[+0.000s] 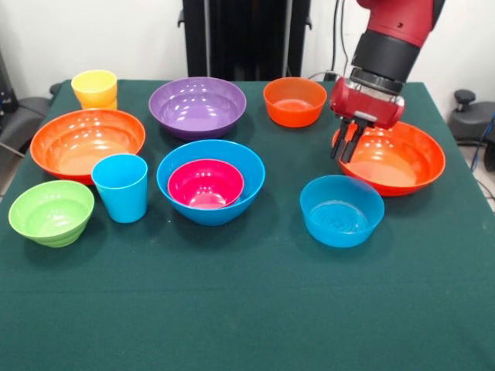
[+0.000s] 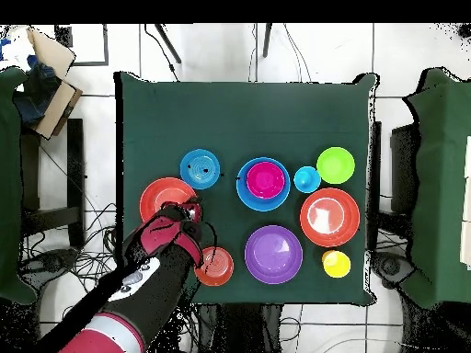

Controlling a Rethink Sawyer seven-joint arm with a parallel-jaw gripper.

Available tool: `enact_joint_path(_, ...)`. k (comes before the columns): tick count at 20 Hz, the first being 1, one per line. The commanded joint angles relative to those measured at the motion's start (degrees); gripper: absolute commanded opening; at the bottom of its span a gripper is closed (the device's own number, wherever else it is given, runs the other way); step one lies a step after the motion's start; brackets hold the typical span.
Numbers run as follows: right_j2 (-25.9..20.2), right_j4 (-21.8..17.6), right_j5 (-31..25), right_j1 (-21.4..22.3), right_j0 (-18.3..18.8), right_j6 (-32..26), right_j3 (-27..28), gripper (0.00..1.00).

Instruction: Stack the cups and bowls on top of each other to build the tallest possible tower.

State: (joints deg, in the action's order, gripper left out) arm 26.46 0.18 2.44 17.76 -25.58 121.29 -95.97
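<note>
My gripper hangs at the left rim of a large orange bowl, with its fingers close together astride that rim; the bowl sits flat on the table. In the overhead view the gripper is at this bowl's edge. A magenta bowl is nested in the large blue bowl at mid table. The medium blue bowl stands in front of the gripper. The blue cup, lime bowl, second large orange bowl and yellow cup stand at the left.
A large purple bowl and a small orange bowl stand at the far side, the small one just behind the gripper. The green cloth's near half is bare. Chairs stand beside the table's sides.
</note>
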Motion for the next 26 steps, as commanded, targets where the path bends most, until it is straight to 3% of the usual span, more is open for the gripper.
enact_joint_path(1,-7.09,-4.36,-5.59,5.22,2.76,0.40,0.87,0.00)
enact_joint_path(9,-6.61,-5.48,-6.40,6.49,3.22,0.54,0.68,0.00)
enact_joint_path(26,-11.12,-8.33,-7.18,11.34,7.14,0.39,-2.71,0.00)
